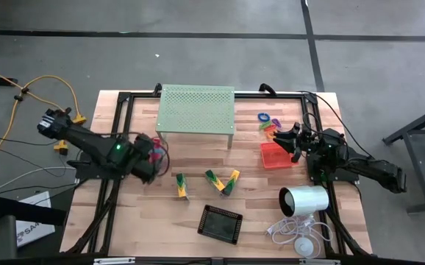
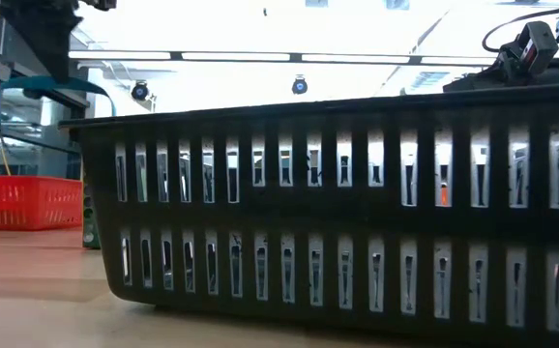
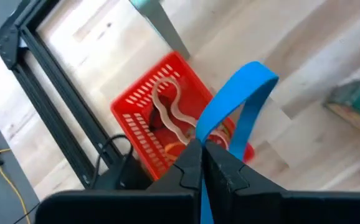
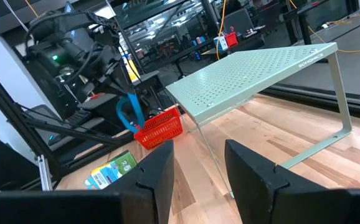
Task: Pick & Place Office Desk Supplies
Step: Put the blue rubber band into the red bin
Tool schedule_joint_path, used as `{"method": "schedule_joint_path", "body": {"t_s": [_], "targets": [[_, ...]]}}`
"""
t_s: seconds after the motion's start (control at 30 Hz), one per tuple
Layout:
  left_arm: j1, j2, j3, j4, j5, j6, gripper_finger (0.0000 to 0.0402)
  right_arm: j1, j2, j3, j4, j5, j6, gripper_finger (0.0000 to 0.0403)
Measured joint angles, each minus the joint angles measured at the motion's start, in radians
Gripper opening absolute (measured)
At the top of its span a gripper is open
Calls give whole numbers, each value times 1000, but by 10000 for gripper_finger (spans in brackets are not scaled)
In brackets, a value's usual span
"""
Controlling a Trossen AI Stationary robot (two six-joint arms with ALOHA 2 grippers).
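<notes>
My left gripper (image 3: pixel 202 149) is shut on a blue rubber band (image 3: pixel 242 93) above a red mesh tray (image 3: pixel 155 118) at the table's left, beside the stand's leg. A pale band (image 3: pixel 167 109) lies inside that tray. In the right wrist view the blue rubber band (image 4: pixel 130 112) hangs just over the red tray (image 4: pixel 161 127). My right gripper (image 4: pixel 198 174) waits open at the table's right, level, next to an orange-red tray (image 1: pixel 277 156). Three yellow-and-green small boxes stand mid-table, and a black tray (image 1: pixel 220 222) sits near the front. My left gripper pinches one end of the blue band's loop (image 3: pixel 200 135) between its two shut fingertips. The fingers slant down from above. The rest of the loop hangs free below them, lifted clear over the red tray.
A pale green perforated stand (image 1: pixel 196 109) stands at the far middle. Small coloured rings (image 1: pixel 264 118) lie at its right. A white cylinder (image 1: pixel 304 200) with its white cable lies at the front right. The black tray (image 2: pixel 338 213) fills most of the low view.
</notes>
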State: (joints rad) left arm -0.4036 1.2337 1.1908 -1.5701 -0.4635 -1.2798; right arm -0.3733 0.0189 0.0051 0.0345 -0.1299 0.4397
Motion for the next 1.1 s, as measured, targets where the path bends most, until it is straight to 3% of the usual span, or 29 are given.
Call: {"method": "schedule_joint_path", "body": {"t_s": [0.53,1.1], "targets": [[212,-55,-10,0,-23,167,1,0,0,0,0,0,0,130],[176,-54,-225,63,23,24,1,0,0,0,0,0,0,130]]}}
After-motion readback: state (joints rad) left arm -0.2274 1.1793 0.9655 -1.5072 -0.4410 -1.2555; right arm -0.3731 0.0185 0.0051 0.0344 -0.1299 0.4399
